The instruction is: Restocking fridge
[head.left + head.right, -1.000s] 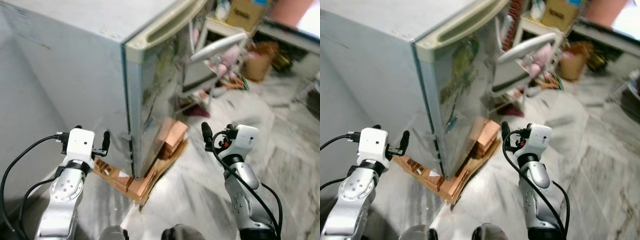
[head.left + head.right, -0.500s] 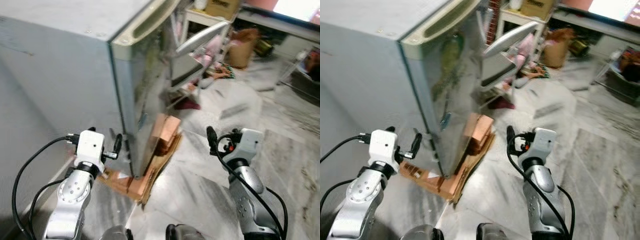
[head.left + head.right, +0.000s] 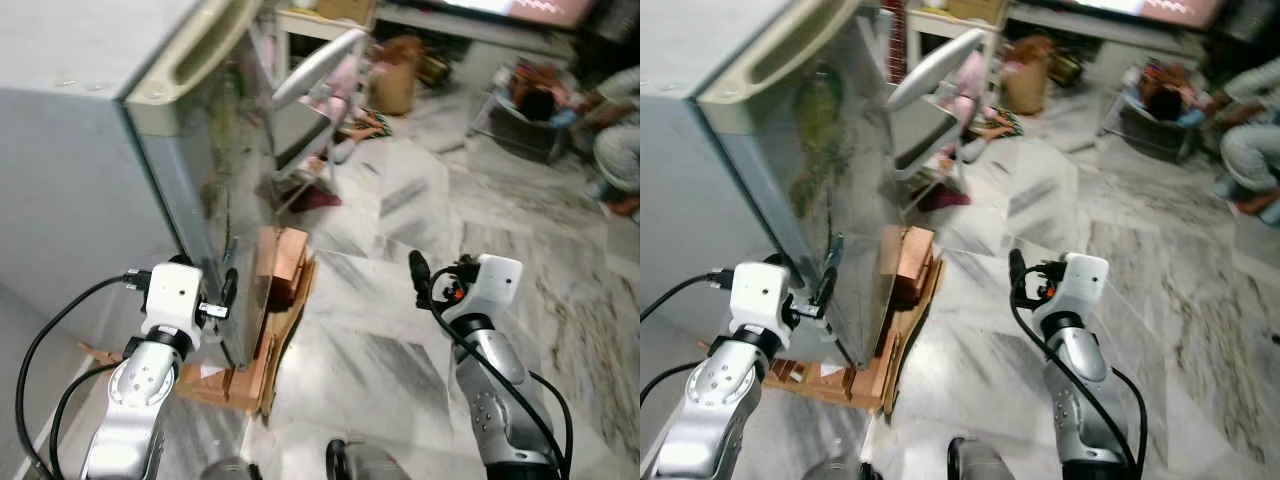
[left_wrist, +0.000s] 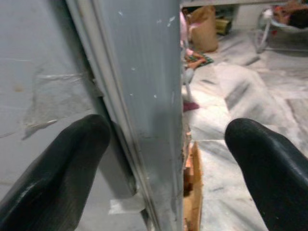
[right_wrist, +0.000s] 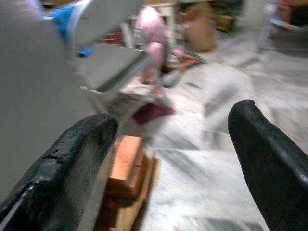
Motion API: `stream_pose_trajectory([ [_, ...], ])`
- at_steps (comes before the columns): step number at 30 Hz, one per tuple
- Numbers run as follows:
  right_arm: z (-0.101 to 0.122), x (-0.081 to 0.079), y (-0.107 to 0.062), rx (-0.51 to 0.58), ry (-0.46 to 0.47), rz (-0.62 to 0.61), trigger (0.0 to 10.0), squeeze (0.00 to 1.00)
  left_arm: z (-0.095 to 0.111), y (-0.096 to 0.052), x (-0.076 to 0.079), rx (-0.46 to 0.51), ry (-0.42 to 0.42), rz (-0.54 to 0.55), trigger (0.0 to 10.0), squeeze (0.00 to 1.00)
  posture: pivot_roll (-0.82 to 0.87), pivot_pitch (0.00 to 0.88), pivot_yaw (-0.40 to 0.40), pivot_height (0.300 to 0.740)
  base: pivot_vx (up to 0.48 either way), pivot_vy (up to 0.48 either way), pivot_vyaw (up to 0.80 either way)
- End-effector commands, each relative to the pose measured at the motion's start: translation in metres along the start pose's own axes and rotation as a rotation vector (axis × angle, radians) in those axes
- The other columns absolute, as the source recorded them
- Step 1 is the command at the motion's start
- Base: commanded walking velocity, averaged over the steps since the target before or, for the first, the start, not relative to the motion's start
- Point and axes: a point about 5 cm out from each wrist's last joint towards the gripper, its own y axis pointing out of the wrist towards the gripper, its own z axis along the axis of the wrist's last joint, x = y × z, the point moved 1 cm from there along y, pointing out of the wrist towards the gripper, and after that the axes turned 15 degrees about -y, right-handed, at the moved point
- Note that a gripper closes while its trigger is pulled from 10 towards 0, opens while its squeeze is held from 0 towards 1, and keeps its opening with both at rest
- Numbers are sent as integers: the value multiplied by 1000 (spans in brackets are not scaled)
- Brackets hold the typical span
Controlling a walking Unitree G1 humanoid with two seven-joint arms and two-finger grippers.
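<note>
The grey fridge stands at the left with its door closed and a long handle recess along the top edge. It rests on wooden blocks and cardboard. My left gripper is open, level with the fridge's lower front corner. In the left wrist view its fingers sit either side of the corner edge. My right gripper is open and empty over the marble floor, to the right of the fridge. The right wrist view looks between its fingers towards the blocks.
A white chair with a grey seat stands just past the fridge door. Farther back are a brown bag and a basket. A person sits at the far right. Open marble floor lies ahead and to the right.
The whole view has swung to the right, so the fridge now sits farther left. My left gripper is closer to the fridge's front corner. Both grippers stay open.
</note>
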Motion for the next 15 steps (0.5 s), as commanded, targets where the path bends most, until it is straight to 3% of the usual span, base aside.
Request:
stream_pose_trajectory([
  [1,6,-4,1,20,-5,17,10000,0,3,1,2,7,4,-17,10000,0,74,93,-56,740,0,0,-800],
  [4,5,-3,1,10,-5,16,10000,0,5,3,2,17,-29,-16,10000,0,71,99,-59,740,0,0,-563],
  [15,-4,6,-4,-40,-53,7,10000,0,13,11,1,32,-77,-44,10000,0,60,104,-67,740,0,0,0],
])
